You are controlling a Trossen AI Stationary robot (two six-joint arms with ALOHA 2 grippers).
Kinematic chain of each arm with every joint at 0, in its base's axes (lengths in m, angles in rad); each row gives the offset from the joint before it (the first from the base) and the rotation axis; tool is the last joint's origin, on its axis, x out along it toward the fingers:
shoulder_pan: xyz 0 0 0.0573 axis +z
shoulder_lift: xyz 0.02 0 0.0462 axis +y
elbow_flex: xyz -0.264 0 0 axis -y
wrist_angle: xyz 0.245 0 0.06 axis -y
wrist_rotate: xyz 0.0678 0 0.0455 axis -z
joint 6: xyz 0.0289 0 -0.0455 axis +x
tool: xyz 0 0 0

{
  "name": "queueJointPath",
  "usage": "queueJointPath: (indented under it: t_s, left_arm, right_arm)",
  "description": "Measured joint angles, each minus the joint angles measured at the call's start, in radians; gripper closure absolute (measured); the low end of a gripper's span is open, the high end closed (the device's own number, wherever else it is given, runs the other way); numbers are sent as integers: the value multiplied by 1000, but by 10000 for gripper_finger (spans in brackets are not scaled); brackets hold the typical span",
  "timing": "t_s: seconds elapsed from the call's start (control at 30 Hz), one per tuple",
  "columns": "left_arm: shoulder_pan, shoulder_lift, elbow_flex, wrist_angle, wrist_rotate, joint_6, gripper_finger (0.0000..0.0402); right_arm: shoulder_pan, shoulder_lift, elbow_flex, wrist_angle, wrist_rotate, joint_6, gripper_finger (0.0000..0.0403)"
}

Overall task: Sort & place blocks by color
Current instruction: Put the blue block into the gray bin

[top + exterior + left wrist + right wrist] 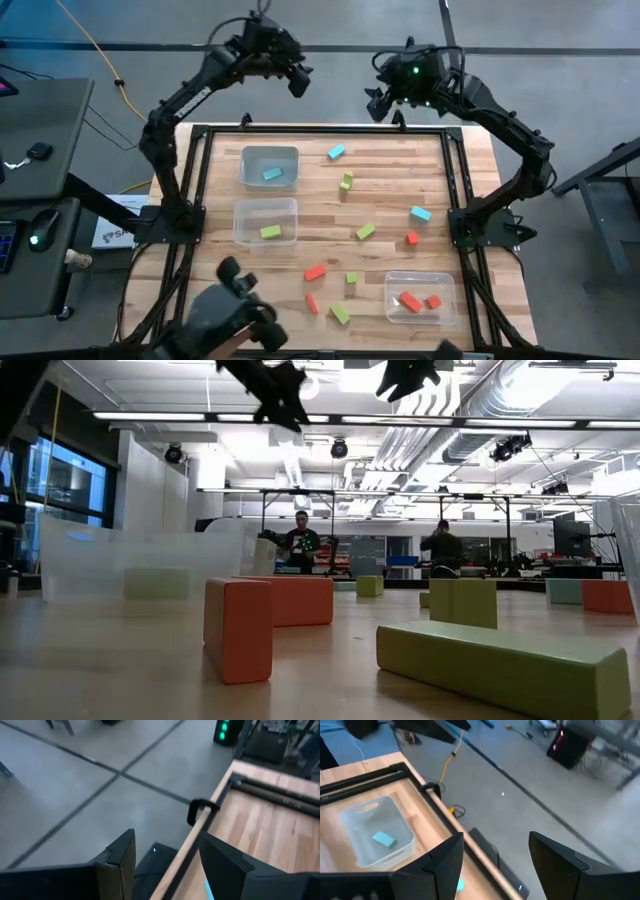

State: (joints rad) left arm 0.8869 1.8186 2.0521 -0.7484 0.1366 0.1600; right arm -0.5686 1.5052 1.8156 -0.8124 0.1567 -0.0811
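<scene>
High view first: blocks (365,231) strewn loose across the wooden table (470,150), cyan, green and red-orange. One cyan piece (271,174) already in the far-left bin (270,167), one green piece (270,232) in the bin just below it (266,221), two red-orange pieces (410,301) in the near-right bin (420,297). Up beyond the table's far edge, left gripper (298,82) raised over the floor, fingers parted, nothing between them. Right gripper (377,103) likewise lifted near the far rim, fingers spread, carrying nothing. Low view, far back: two people standing in the room.
</scene>
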Motion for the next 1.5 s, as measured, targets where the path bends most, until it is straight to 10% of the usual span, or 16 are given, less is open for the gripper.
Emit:
queueJointPath:
  t_s: [0.5,1.5]
  left_arm:
    - [4,-216,0,-146,-112,-3,236]
    - [14,-223,-11,-245,-130,1,236]
  right_arm:
    - [-146,222,0,76,-424,-457,187]
    - [-98,634,0,45,-419,-711,187]
